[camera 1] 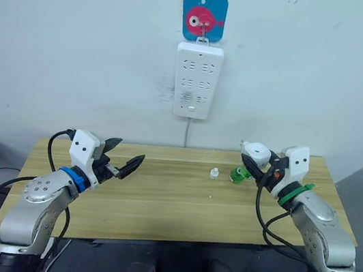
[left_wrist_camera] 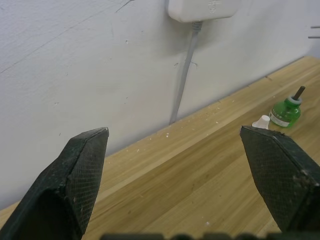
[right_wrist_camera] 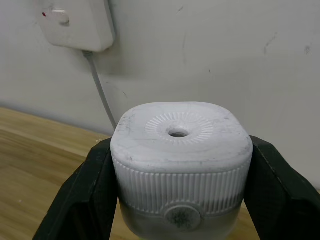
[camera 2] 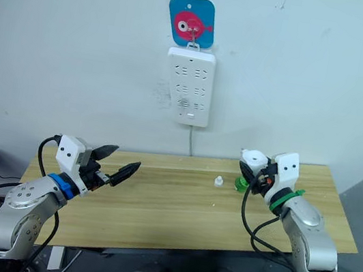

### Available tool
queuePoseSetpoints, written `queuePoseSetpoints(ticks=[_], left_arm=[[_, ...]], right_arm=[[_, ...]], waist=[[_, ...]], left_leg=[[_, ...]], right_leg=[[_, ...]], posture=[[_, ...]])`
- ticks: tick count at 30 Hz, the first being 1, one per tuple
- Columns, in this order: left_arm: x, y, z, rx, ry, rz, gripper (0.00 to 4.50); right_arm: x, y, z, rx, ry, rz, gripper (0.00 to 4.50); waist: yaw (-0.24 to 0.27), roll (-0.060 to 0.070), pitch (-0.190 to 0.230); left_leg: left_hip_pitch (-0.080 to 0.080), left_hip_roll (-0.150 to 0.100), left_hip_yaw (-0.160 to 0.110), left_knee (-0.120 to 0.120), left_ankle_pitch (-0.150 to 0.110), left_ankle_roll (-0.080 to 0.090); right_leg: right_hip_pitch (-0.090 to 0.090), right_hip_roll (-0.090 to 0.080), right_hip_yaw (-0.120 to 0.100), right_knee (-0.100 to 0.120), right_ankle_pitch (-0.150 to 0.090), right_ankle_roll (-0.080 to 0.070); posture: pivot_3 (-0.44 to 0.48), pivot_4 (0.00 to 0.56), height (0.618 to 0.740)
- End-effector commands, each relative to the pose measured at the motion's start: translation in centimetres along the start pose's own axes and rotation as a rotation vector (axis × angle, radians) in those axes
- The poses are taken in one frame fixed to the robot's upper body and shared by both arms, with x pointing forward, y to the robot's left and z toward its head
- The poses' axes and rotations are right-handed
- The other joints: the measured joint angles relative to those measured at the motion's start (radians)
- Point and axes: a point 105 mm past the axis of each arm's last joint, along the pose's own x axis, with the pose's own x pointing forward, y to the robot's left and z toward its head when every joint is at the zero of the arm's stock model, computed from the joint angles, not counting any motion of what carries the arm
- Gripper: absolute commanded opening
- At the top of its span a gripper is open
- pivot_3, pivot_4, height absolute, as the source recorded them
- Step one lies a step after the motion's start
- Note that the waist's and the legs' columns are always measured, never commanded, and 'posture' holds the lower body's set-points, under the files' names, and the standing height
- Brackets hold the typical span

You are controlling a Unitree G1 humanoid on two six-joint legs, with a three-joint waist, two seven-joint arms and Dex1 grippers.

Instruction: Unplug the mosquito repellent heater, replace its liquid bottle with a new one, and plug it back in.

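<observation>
Currently my right hand (camera 1: 258, 160) is clamped on the heater (right_wrist_camera: 180, 165), one finger on each side, holding it above the right end of the bench (camera 1: 158, 194), clear of the power strip (camera 1: 195, 81) on the far wall. My left hand (camera 1: 122, 160) is released, fingers spread, holding nothing, over the left end of the bench.

A green bottle with a bare wick (left_wrist_camera: 287, 109) stands on the bench just under the heater; a small white cap (left_wrist_camera: 261, 122) lies just left of it.

Judgement: heater is unplugged; bottle swap is in hand. I cannot tell whether a bottle sits inside the heater. Next move calls for taking any old bottle out of the heater with my left hand.
</observation>
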Motion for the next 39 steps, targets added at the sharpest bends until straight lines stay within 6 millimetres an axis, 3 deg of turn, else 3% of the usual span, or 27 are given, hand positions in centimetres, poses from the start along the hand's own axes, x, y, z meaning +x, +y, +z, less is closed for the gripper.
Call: queuePoseSetpoints(ticks=[1,3,7,18,32,39], left_arm=[[-0.1,0.1,0.9,0.025,-0.035,0.003,4.50],[-0.1,0.1,0.8,0.024,-0.034,0.005,4.50],[-0.1,0.1,0.8,0.024,-0.034,0.007,4.50],[0.3,0.2,0.6,0.022,-0.032,0.002,4.50],[0.6,0.4,0.8,0.032,-0.032,-0.009,4.50],[1.7,0.5,2.2,0.053,-0.066,-0.030,4.50]], right_arm=[[-0.3,-0.2,1.8,-0.044,-0.066,-0.013,2.97],[-0.3,-0.4,1.6,-0.038,-0.061,-0.022,2.97],[-0.4,-0.5,1.5,-0.036,-0.059,-0.026,2.97],[-0.8,-1.1,1.3,-0.046,-0.051,-0.052,2.97],[-1.0,-1.1,1.2,-0.049,-0.052,-0.073,2.97],[-0.7,-1.0,1.4,-0.089,-0.050,-0.061,2.97]], waist=[[-0.018,0.001,0.000],[-0.029,0.002,-0.001],[-0.029,0.003,-0.002],[-0.011,0.005,-0.003],[-0.011,0.005,-0.003],[-0.012,0.005,-0.003]], left_leg=[[0.001,-0.010,-0.018,0.000,0.002,-0.001],[0.002,-0.023,-0.042,0.000,0.006,-0.003],[0.000,-0.045,-0.084,0.000,0.017,-0.010],[0.003,-0.041,-0.067,-0.003,0.017,-0.011],[0.003,-0.040,-0.066,-0.003,0.016,-0.011],[0.003,-0.040,-0.066,-0.003,0.016,-0.011]], right_leg=[[0.006,-0.007,-0.013,0.002,-0.003,0.004],[0.017,-0.012,-0.032,0.003,-0.009,0.007],[0.028,-0.027,-0.045,0.010,-0.029,0.009],[0.022,-0.023,-0.019,0.015,-0.032,0.005],[0.021,-0.023,-0.018,0.015,-0.032,0.005],[0.021,-0.023,-0.018,0.015,-0.032,0.005]], posture=[[0.044,0.166,0.740],[0.044,0.167,0.740],[0.041,0.168,0.740],[0.027,0.171,0.740],[0.017,0.173,0.740],[0.007,0.181,0.740]])
